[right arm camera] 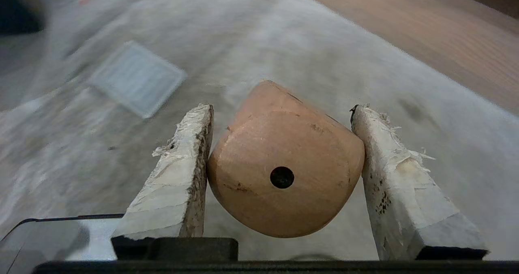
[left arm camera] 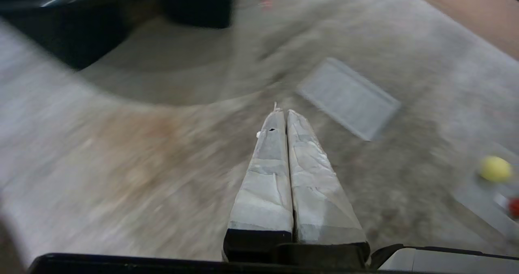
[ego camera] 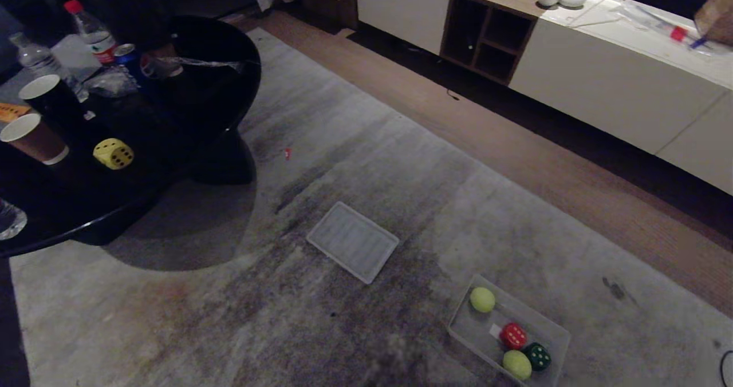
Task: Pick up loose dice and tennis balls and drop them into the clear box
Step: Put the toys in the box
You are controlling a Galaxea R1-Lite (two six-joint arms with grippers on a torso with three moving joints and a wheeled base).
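Holding the tan die (right arm camera: pixel 279 172) between the two taped pads of my right gripper (right arm camera: pixel 284 144), I have it pinched from both sides, one pip facing the wrist camera. My left gripper (left arm camera: pixel 284 120) hangs over the rug (ego camera: pixel 401 164) with its pads pressed together on nothing.

What matters for the drop is where the clear box (ego camera: pixel 558 332) lies. From my head it sits on the rug low and to my right, open, with two tennis balls (ego camera: pixel 482 299), the red die (ego camera: pixel 513 335) and the dark green die (ego camera: pixel 538 356) already inside. Its lid (ego camera: pixel 353 241) lies flat on the rug well apart from it, toward my left and farther out. The box is on my right side, so my loaded right arm is the nearer one. The right wrist view shows only rug and lid past the die, not the box, so I judge the hand is not yet over the opening and must come across to it.

The yellow die (ego camera: pixel 113 153) is on the black table (ego camera: pixel 217 89) far to my left, beside two paper cups (ego camera: pixel 35 137), not yet collected.
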